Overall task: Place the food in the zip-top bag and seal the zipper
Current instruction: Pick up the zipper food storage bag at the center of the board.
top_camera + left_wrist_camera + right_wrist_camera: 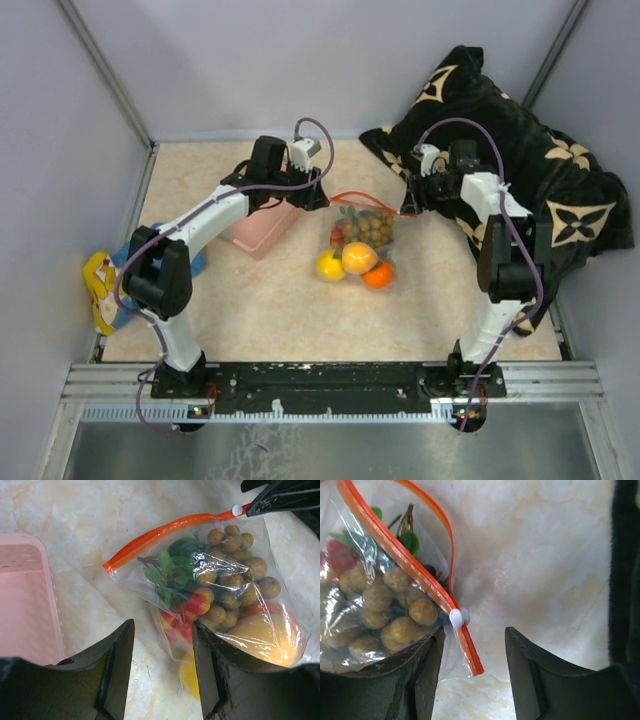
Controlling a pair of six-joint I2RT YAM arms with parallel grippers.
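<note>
Just ahead of right gripper (pixel 474 631) tips: zipper (pixel 395 550) slider (pixel 459 617) | strip runs lengthwise toward left gripper (pixel 163 625) | right arm nearer | both wide, empty

A: The bag (pixel 215 600)?
B: Clear plastic, crinkly, glossy. The zipper (pixel 165 532) is smooth orange plastic.
A: The basket (pixel 25 605)?
B: Pink plastic, matt. The table (pixel 75 520) is smooth, marbled, with a faint sheen.
A: The pillow (pixel 540 170)?
B: Black plush cloth. The berries (pixel 232 580) look waxy.
</note>
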